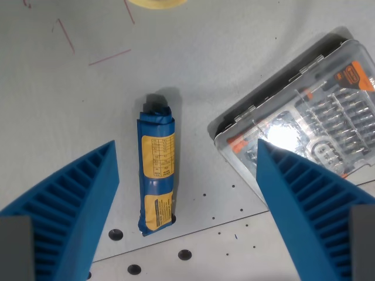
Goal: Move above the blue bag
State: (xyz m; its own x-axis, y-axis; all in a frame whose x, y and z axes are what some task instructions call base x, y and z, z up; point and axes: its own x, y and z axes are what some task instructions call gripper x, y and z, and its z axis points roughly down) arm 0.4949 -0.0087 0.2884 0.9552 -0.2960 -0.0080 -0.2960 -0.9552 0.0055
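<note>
Nearest the camera, the gripper [186, 175] shows as two ribbed blue fingers [70, 205], one rising from the bottom left corner of the wrist view and one from the bottom right. They stand far apart with nothing between their tips, so the pincer is wide open and has hold of nothing.

Below them runs the worktop [234, 76], a pale grey, matt surface. Along the bottom of the picture a strip of it is dotted with dark round holes [184, 254], some large and some tiny, and a thin seam crosses it at a slant. Farther up, a few faint reddish lines [110, 57] are drawn on the grey.

The blue bag [157, 178] lies flat on the worktop between the two fingers, closer to the one on the wrist view's left, touching neither. It is a long, narrow roll of blue wrapping, lengthwise up the picture, with yellow printed labels whose text is too small to read. Its near end stops just short of the seam.

On the wrist view's right lies a clear plastic case [304, 111] of tool bits with orange parts, tilted, cut off by the picture's edge and partly hidden behind the right finger; glare whitens its lid.

At the far top edge a pale yellow round thing [157, 3] is cut off and cannot be identified.
</note>
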